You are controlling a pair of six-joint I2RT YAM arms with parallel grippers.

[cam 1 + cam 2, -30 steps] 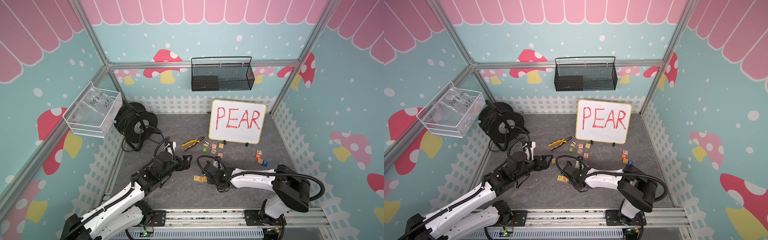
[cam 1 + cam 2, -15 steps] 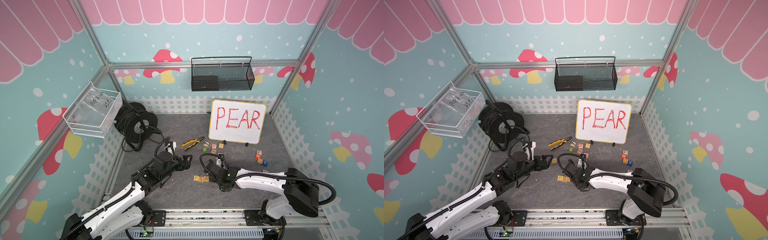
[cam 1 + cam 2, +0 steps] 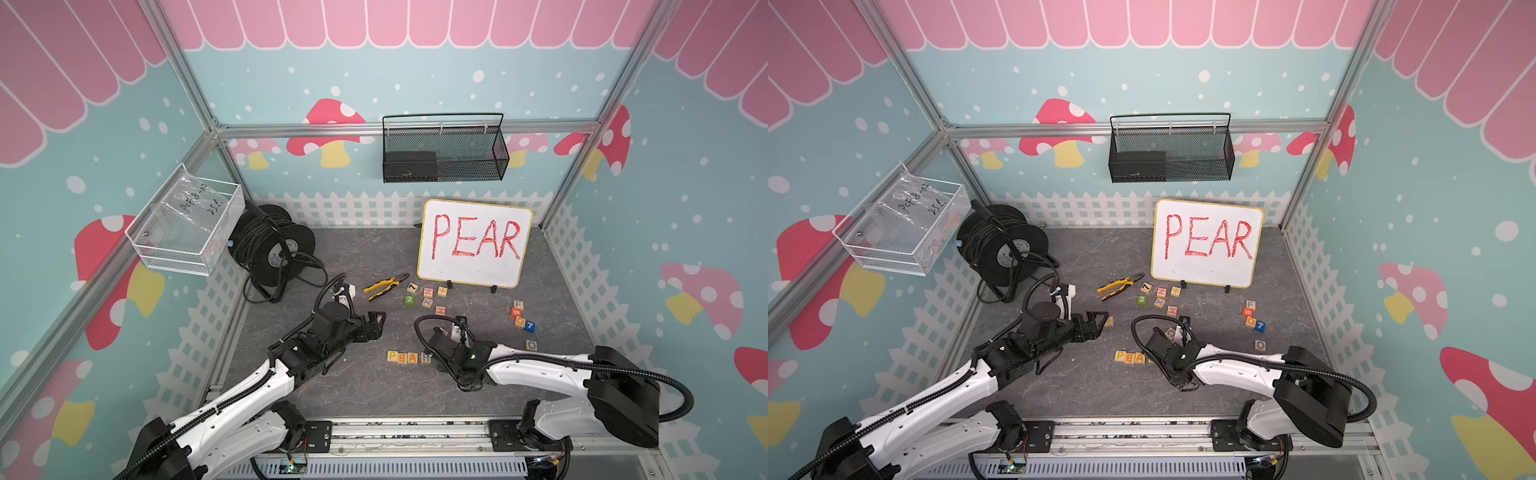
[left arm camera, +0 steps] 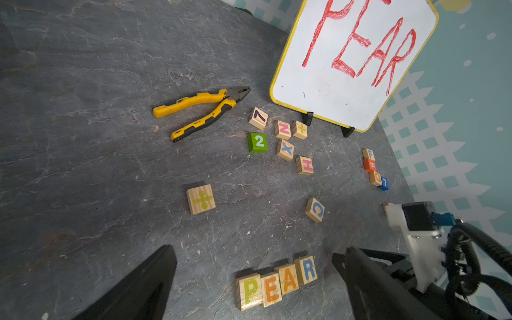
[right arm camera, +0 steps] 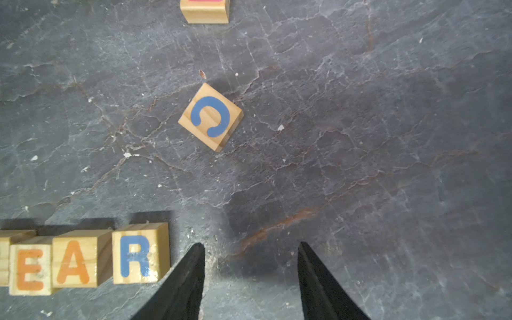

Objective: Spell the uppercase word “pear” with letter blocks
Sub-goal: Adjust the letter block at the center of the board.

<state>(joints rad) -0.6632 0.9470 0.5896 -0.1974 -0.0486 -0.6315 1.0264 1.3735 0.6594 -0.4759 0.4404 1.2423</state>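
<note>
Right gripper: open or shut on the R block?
Open, empty. Right gripper: jaws apart with nothing between them; the R block sits beside it, not touched.

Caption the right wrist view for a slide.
Right end effector open and empty beside the R block; C block lies apart.

Grey slate-look surface (image 3: pixel 374 390): letter blocks (image 4: pixel 273 286) P, E, A, R side by side in a row; blue C block (image 5: pixel 210 116) nearby; pliers (image 4: pixel 202 110), whiteboard (image 3: pixel 473 245), cable reel (image 3: pixel 270 249), loose blocks (image 4: pixel 285 149) further back

Four letter blocks (image 4: pixel 273 289) rowed before whiteboard (image 3: pixel 473 270); thirteen other blocks (image 4: pixel 285 149) around it; one pliers (image 4: pixel 221 101), one cable reel (image 3: pixel 270 249), two baskets (image 3: pixel 444 153).
</note>
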